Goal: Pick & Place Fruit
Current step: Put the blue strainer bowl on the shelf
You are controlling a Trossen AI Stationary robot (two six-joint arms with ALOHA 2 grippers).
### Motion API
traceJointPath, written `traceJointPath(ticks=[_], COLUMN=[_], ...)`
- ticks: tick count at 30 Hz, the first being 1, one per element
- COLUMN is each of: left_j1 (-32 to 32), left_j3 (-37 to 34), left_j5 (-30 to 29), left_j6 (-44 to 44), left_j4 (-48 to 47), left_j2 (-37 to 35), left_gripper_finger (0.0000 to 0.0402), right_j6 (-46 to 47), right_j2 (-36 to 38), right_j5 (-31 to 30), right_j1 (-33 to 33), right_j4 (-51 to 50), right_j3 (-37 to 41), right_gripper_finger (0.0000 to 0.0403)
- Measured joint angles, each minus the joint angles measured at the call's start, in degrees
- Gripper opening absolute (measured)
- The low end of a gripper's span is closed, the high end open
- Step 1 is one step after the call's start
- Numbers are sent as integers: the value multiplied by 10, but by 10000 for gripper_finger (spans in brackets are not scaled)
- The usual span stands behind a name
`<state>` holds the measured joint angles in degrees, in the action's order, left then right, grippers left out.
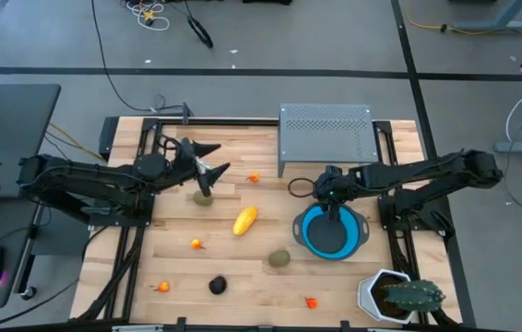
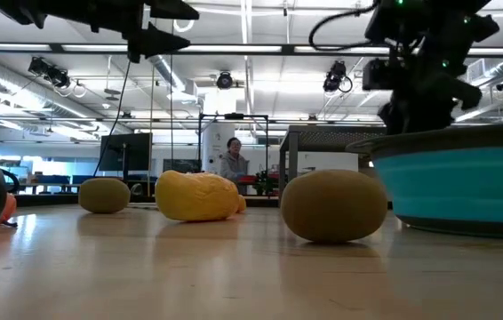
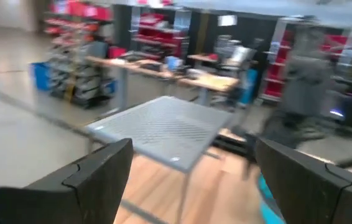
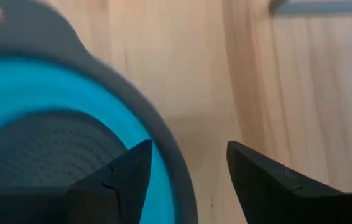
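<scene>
Left gripper (image 1: 207,159) spread, empty, raised upper left of high view above olive oval (image 1: 204,196). Right gripper (image 1: 329,205) spread, empty, over blue bowl (image 1: 311,242) rim, centre right.

Fruit all on surface (image 1: 252,277): yellow piece (image 1: 244,220) mid-frame, second oval (image 1: 279,259) and black round (image 1: 217,285) lower.

Best approach, judged: lower left gripper straight over oval, straddle short axis, close gently against rolling.

Bowl interior partly hidden by right gripper; orange bits too small to identify.

The wooden table (image 1: 261,267) carries scattered fruit (image 1: 244,221), a blue bowl (image 1: 309,240) and a potted cactus (image 1: 399,295).
</scene>
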<state>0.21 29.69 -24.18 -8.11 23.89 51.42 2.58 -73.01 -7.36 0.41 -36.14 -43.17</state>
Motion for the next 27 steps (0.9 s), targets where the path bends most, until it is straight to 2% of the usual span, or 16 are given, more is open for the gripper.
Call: traceJointPath(ticks=[4,13,27], left_j1=[0,0,0], left_j3=[0,0,0], left_j5=[60,62,74], left_j6=[2,14,10], left_j4=[-3,-4,-4], left_j2=[1,1,0], left_gripper_finger=[348,348,348], right_j6=[1,28,27], right_j2=[-16,-19,-24], right_j5=[-2,0,23], right_j1=[2,5,25], right_j4=[2,-12,-6], right_j3=[10,11,34], right_gripper_finger=[218,209,87])
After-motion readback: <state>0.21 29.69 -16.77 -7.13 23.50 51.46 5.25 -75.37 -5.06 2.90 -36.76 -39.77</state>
